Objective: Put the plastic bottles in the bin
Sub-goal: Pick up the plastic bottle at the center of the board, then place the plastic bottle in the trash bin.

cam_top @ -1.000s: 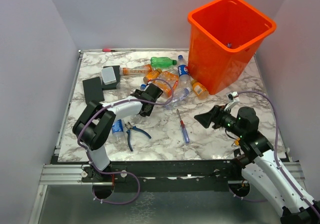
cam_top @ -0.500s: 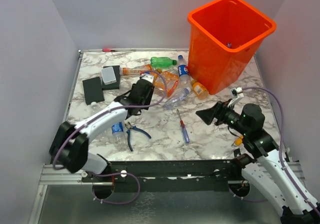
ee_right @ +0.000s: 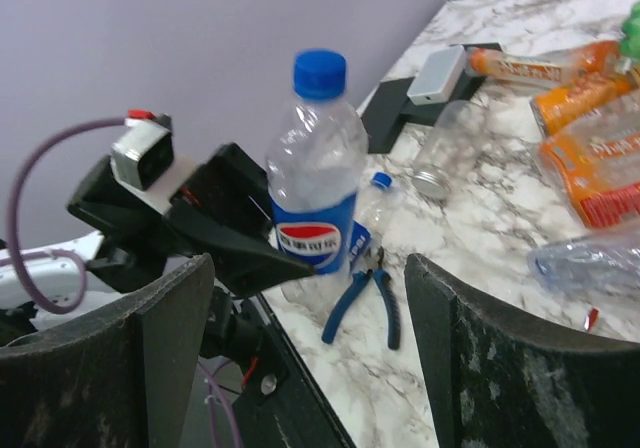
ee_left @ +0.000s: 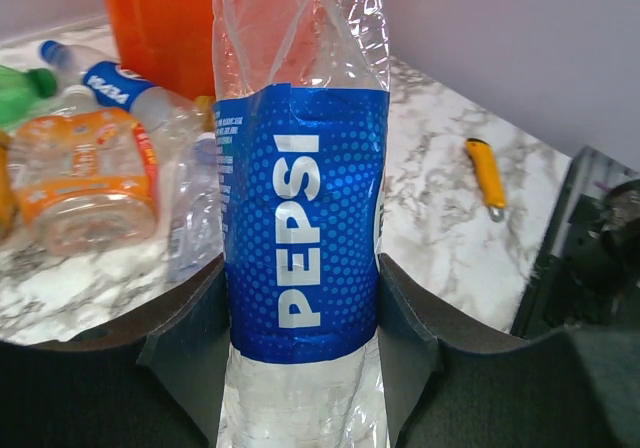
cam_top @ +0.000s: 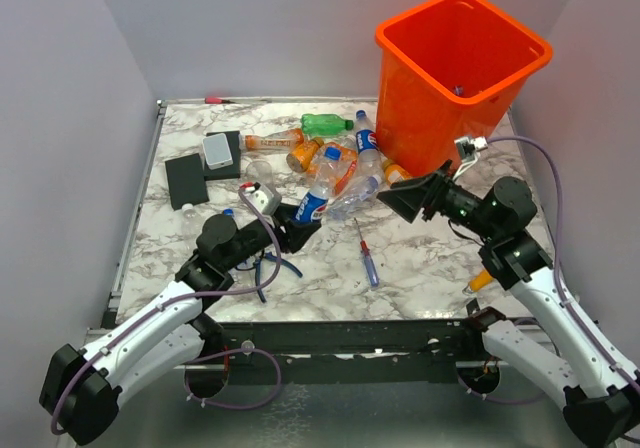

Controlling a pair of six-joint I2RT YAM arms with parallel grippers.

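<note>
Barely started: one bottle in hand

Left of centre in the top view, the left gripper [cam_top: 298, 230] has its jaws closed partway onto a clear plastic bottle with a blue Pepsi label and blue cap [cam_top: 314, 200], held upright. Right of centre, the right gripper [cam_top: 403, 200] gapes wide, empty. At upper right stands the tall bright-orange plastic bin [cam_top: 430, 118], contents unclear. Orange, green and clear plastic bottles [cam_top: 335, 158] lie heaped mid-frame beside it, so nearly everything looks left to do.

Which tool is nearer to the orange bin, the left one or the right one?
Right. The right tool hangs open just in front of the bin; the left tool is farther left, holding a Pepsi bottle.
</note>
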